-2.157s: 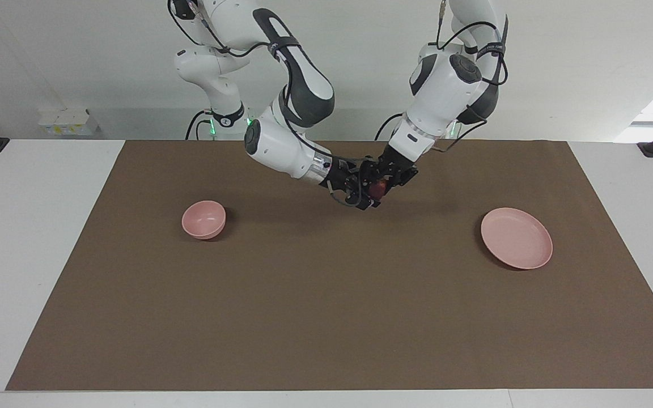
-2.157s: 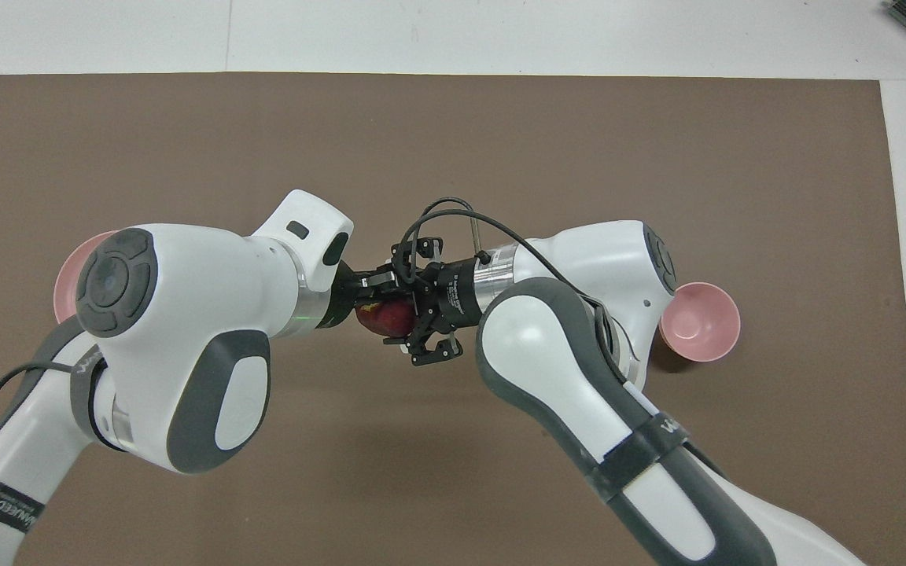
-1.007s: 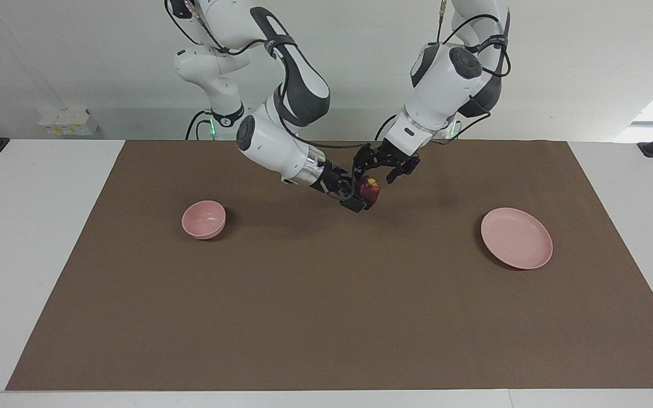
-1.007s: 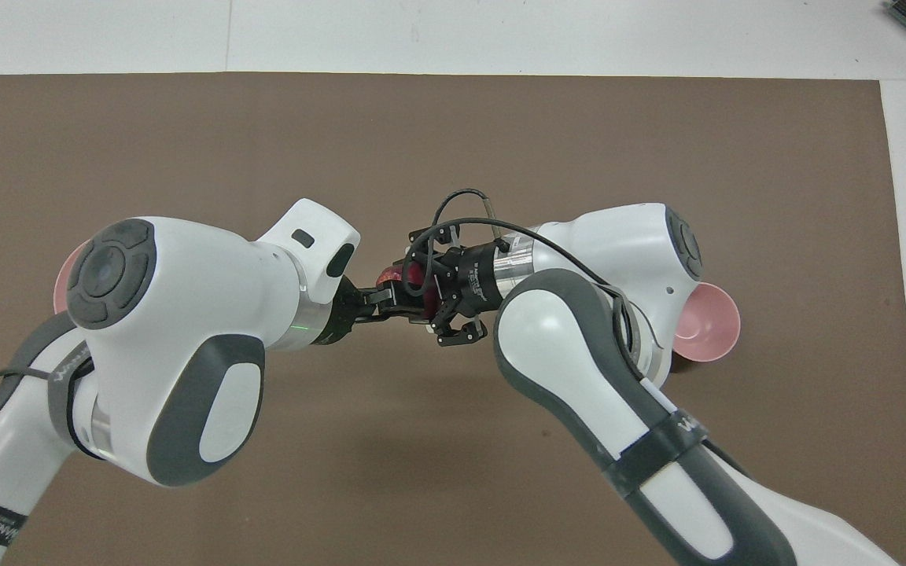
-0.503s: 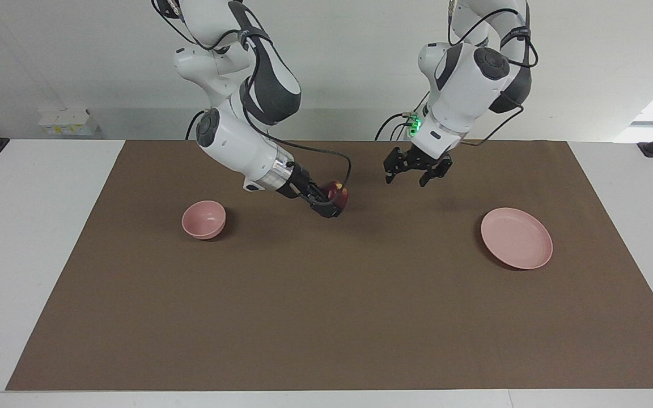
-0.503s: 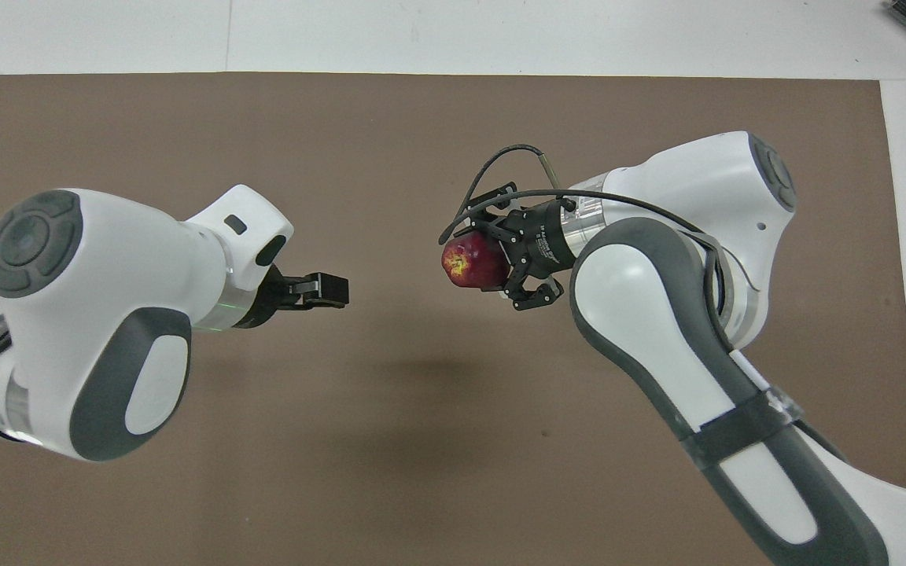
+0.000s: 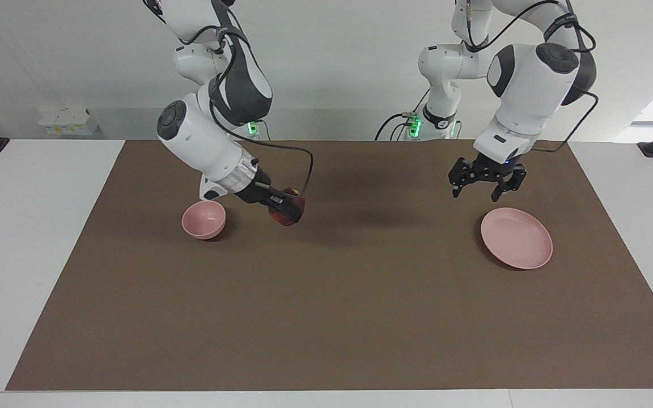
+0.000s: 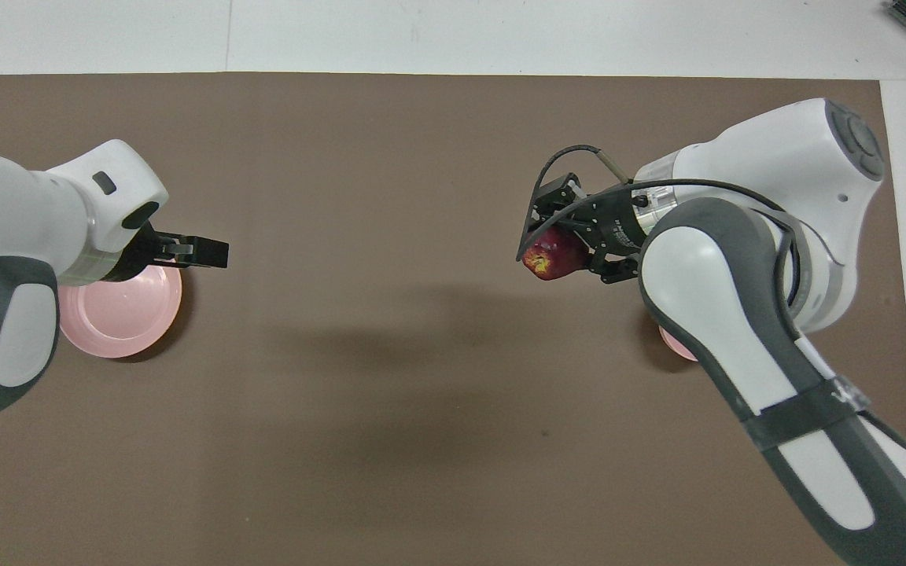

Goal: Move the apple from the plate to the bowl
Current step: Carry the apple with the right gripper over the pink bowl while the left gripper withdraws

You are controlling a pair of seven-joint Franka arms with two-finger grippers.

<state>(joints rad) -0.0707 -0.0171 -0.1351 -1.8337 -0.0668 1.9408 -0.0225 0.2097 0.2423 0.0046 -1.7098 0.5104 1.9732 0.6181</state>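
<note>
Count: one apple (image 7: 288,213), one bowl (image 7: 204,219), one plate (image 7: 516,238), two arms, all over one brown mat (image 7: 338,317) on a white table (image 7: 26,238).

Right gripper (image 7: 288,214) is clamped on the apple and carries it in the air over bare mat, just beside the bowl on the side toward the middle of the table. Apple is not over the bowl. In the overhead view the apple (image 8: 550,258) sticks out of the right gripper (image 8: 554,253) with its yellowish patch showing; the gripper hides part of the fruit from sight.

Left gripper (image 7: 487,187) hangs over the mat just off the plate's edge toward the middle of the table, jaws spread wide, nothing in them. Overhead, the left gripper (image 8: 203,253) hides part of the plate's (image 8: 119,314) rim.

Bowl sits toward the right arm's end of the table, upright, nothing in it; overhead only a sliver of the bowl (image 8: 675,343) shows from under the right arm. Plate sits toward the left arm's end, flat, nothing on it. Bowl and plate are well apart.

Room: wide open mat between the two dishes and over the whole half farther from the robots. Both dishes sit well inside the mat's edges. White table strip borders the mat at each end.
</note>
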